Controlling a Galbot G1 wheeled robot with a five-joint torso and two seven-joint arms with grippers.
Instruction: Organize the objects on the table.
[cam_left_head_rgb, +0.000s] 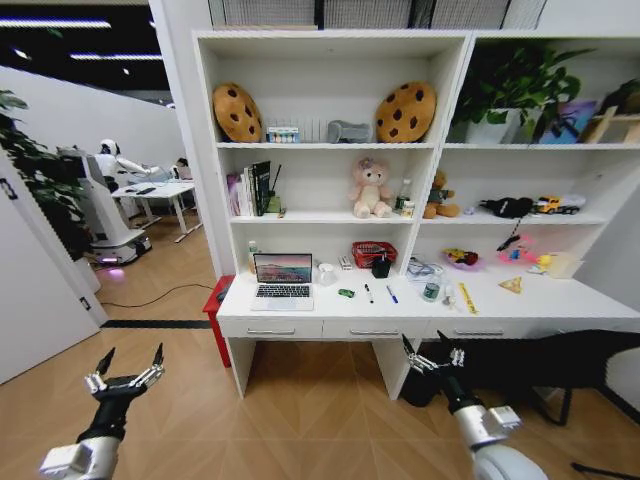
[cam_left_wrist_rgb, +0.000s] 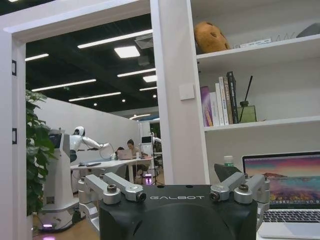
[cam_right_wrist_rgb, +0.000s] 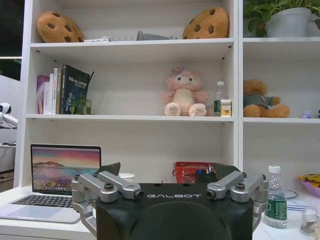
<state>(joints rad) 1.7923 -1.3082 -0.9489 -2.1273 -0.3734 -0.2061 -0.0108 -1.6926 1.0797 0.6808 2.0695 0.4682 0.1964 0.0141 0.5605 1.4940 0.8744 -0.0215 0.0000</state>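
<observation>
The long white table (cam_left_head_rgb: 560, 312) stands ahead under a shelf unit. On its left part sits an open silver laptop (cam_left_head_rgb: 283, 280) (cam_left_wrist_rgb: 292, 197) (cam_right_wrist_rgb: 57, 185) with a white mug (cam_left_head_rgb: 326, 273) beside it. Further right lie a green toy car (cam_left_head_rgb: 346, 293), a black marker (cam_left_head_rgb: 368, 293), a blue pen (cam_left_head_rgb: 392, 295) and a yellow ruler (cam_left_head_rgb: 467, 298). My left gripper (cam_left_head_rgb: 131, 358) hangs open over the floor, well short of the table's left end. In front of the table's middle, my right gripper (cam_left_head_rgb: 425, 346) (cam_right_wrist_rgb: 170, 172) is open and holds nothing.
A red basket (cam_left_head_rgb: 373, 253) (cam_right_wrist_rgb: 192, 171), a black cup (cam_left_head_rgb: 381, 267) and a small bottle (cam_left_head_rgb: 431, 290) (cam_right_wrist_rgb: 273, 200) stand near the table's back. A red stool (cam_left_head_rgb: 217, 302) sits at its left end, a dark chair (cam_left_head_rgb: 545, 365) at the right. Wooden floor lies between me and the table.
</observation>
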